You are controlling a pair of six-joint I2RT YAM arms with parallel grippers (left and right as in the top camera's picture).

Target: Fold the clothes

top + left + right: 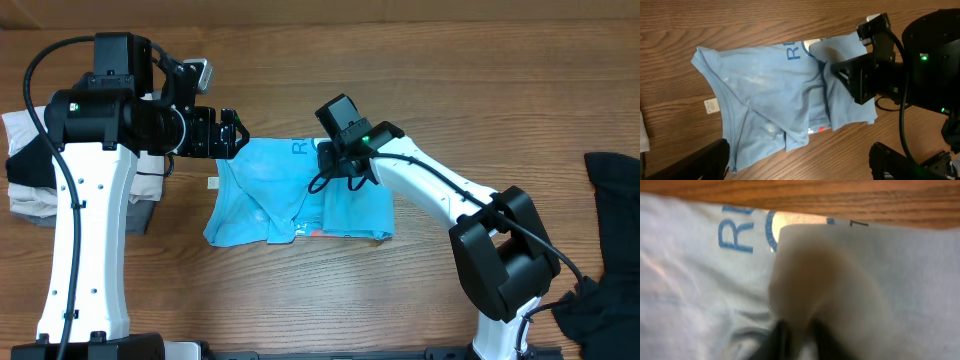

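The sky-blue T-shirt (300,195) lies crumpled and partly folded in the middle of the wooden table, with blue lettering and a small red-orange mark near its front edge. It also shows in the left wrist view (765,95) and the right wrist view (685,290). My right gripper (335,162) is down on the shirt's upper middle, slightly open at a raised fold of its fabric (800,337). My left gripper (230,135) hovers just off the shirt's back left corner, its fingers spread wide and empty (800,165).
A stack of white, grey and black garments (30,170) sits at the left edge behind my left arm. Black garments (612,180) lie at the right edge. A small white tag (213,183) lies on the table left of the shirt.
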